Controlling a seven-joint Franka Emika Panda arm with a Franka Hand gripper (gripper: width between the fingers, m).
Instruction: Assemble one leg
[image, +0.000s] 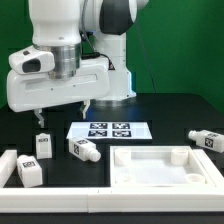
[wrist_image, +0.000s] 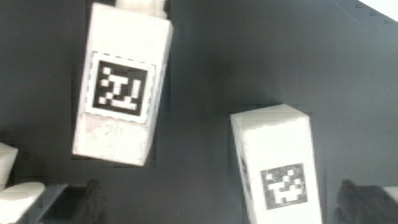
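Note:
Several identical white legs with black-and-white tags lie on the black table. In the exterior view one leg and a second lie left of centre, a third lies at the front left, and another lies at the far right. My gripper hangs open above the left group, clear of the table. In the wrist view one leg lies farther off. A nearer leg reaches down between my open fingertips, closer to the right one. My gripper holds nothing.
The marker board lies at the table's middle. The big white square panel with a raised rim fills the front right. Another white part sits at the exterior view's left edge. A green wall stands behind.

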